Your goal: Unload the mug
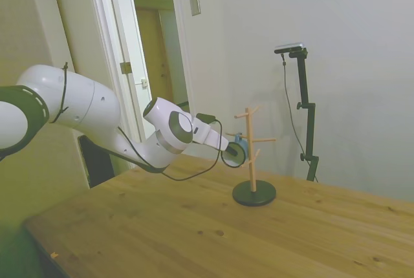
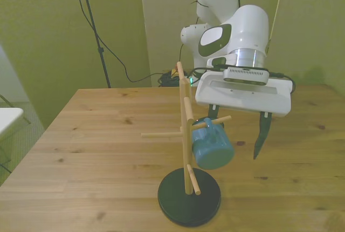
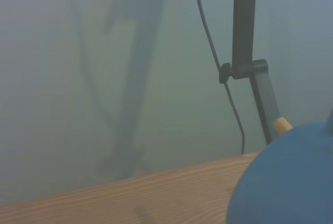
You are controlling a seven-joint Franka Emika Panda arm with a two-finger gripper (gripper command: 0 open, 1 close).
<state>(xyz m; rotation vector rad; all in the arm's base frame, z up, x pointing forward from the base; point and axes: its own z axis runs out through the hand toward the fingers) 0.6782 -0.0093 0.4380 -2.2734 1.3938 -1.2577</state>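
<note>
The light blue mug (image 2: pixel 212 145) hangs by its handle on a peg of the wooden peg stand (image 2: pixel 185 129), tilted, on the front view's right side of the post. My gripper (image 2: pixel 235 143) is right behind it and open. One dark finger (image 2: pixel 260 135) stands clear on the front view's right of the mug, while the other is partly hidden behind the mug. In the side view the gripper (image 1: pixel 233 153) meets the mug (image 1: pixel 240 142) just left of the stand (image 1: pixel 251 155). In the wrist view the mug (image 3: pixel 286 187) is a close blue blur below a peg tip (image 3: pixel 282 125).
The stand's round black base (image 2: pixel 188 195) rests near the wooden table's (image 2: pixel 97 135) back edge in the side view. One bare peg sticks out toward the front view's left. A wall and doorway lie behind the table in the side view.
</note>
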